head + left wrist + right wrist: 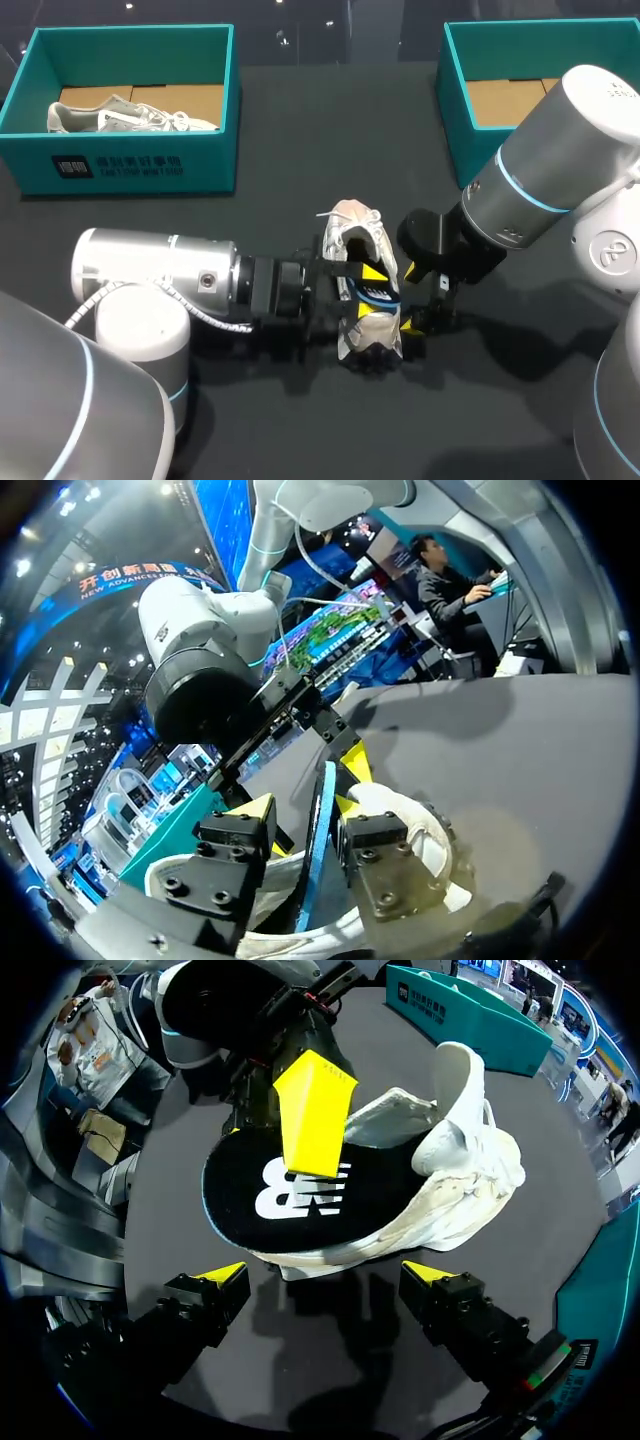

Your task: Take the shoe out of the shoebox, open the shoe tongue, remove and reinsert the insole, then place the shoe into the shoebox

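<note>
step: insole handling | shoe [355, 235] is laid on the worktop [300, 130] for access | insole [270, 1195] is pinched by the left claw [371, 292], partly inside the shoe, so it can be slid | right claw [410, 297] is held spread just beside the shoe, judged ready to steady it

wht mesh-cloth shoe [470, 1155], matt blk insole [375, 1195], matt dark table [300, 130]

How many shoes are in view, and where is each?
2. One shoe lies in the left shoebox; the other shoe lies mid-table, its insole pinched by the left gripper. The right shoebox is partly hidden behind the right arm, so it may hold more.
</note>
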Controlling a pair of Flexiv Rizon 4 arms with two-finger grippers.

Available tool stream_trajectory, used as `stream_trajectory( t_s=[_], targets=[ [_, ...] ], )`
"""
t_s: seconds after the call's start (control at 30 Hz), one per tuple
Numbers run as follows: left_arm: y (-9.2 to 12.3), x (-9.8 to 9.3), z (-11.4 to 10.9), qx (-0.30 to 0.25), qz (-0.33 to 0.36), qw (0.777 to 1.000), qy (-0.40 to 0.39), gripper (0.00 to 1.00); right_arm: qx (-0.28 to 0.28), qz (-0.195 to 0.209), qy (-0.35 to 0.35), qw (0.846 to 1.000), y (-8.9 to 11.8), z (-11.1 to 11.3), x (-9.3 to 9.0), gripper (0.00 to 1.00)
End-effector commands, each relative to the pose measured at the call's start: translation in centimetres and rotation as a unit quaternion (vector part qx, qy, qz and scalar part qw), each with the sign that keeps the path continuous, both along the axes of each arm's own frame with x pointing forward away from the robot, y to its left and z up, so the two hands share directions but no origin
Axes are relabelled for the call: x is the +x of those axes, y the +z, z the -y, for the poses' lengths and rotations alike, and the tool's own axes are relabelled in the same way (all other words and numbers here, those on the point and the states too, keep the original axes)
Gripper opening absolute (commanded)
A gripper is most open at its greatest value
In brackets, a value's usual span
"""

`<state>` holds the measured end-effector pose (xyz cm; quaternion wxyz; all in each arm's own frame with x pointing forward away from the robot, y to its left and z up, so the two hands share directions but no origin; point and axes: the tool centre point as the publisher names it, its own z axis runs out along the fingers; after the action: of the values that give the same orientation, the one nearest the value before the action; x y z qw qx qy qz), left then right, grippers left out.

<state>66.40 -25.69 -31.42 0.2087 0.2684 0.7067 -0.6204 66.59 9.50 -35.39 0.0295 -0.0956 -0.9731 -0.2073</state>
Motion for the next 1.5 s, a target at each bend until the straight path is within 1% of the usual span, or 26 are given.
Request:
stream_trajectory(
  t_s=[0.03,0.07,0.47,0.67,0.8,0.83,0.87,0.9,0.93,0.97,1.0,1.13,1.27,1.3,1.33,1.37,1.4,1.43,1.5],
  targets=[
    [0.1,-0.2,0.1,0.008,0.003,1.0,-0.002,0.02,0.0,0.001,0.0,1.0,-0.1,0.0,-0.1,1.0],
    [0.0,-0.1,0.2,0.012,0.005,1.0,-0.003,0.0,0.0,0.001,0.0,1.0,-0.1,0.0,-0.1,1.0],
    [-2.9,2.6,-0.2,0.025,0.03,0.999,-0.001,0.0,0.0,0.001,0.0,1.0,-0.1,0.0,-0.1,1.0],
    [-3.4,3.7,-0.4,0.031,0.037,0.999,0.012,0.0,0.0,0.001,0.0,1.0,-0.1,0.0,-0.1,1.0],
    [-2.8,3.3,-0.7,0.025,0.029,0.999,0.008,0.0,0.0,0.001,0.0,1.0,-0.1,0.0,-0.1,1.0],
    [-2.6,3.0,-0.8,0.022,0.025,0.999,0.006,0.03,0.0,0.001,0.0,1.0,-0.1,0.0,-0.1,1.0],
    [-2.3,2.6,-0.8,0.019,0.022,1.0,0.002,0.24,0.0,0.001,0.0,1.0,-0.1,0.0,-0.1,1.0],
    [-2.0,2.3,-0.9,0.018,0.017,1.0,-0.002,0.33,0.0,0.001,0.0,1.0,-0.1,0.0,-0.1,1.0],
    [-1.7,2.0,-1.0,0.016,0.012,1.0,-0.006,0.38,0.0,0.001,0.0,1.0,-0.1,0.0,-0.1,1.0],
    [-1.4,1.7,-1.0,0.014,0.009,1.0,-0.01,0.42,0.0,0.001,0.0,1.0,-0.1,0.0,-0.1,1.0],
    [-1.1,1.4,-1.1,0.012,0.007,1.0,-0.013,0.44,0.0,0.001,0.0,1.0,-0.1,0.0,-0.1,1.0],
    [-0.3,0.7,-1.2,0.009,0.001,1.0,-0.015,0.45,0.0,0.001,0.0,1.0,-0.1,0.0,-0.1,1.0],
    [-0.2,0.5,-1.0,0.025,-0.01,0.999,-0.02,0.44,0.0,0.001,0.0,1.0,-0.1,0.0,-0.1,1.0],
    [-0.3,0.4,-0.9,0.03,-0.012,0.999,-0.022,0.43,0.0,0.001,0.0,1.0,-0.1,0.0,-0.1,1.0],
    [-0.4,0.3,-0.8,0.033,-0.012,0.999,-0.024,0.39,0.0,0.001,0.0,1.0,-0.1,0.0,-0.1,1.0],
    [-0.7,0.3,-0.7,0.039,-0.013,0.999,-0.027,0.31,0.0,0.001,0.0,1.0,-0.1,0.0,-0.1,1.0],
    [-0.9,0.2,-0.5,0.042,-0.013,0.999,-0.029,0.14,0.0,0.001,0.0,1.0,-0.1,0.0,-0.1,1.0],
    [-1.1,0.2,-0.3,0.045,-0.014,0.998,-0.029,0.0,0.0,0.001,0.0,1.0,-0.1,0.0,-0.1,1.0],
    [-1.5,0.4,0.1,0.055,-0.014,0.998,-0.031,0.0,0.0,0.001,0.0,1.0,-0.1,0.0,-0.1,1.0]
  ],
)
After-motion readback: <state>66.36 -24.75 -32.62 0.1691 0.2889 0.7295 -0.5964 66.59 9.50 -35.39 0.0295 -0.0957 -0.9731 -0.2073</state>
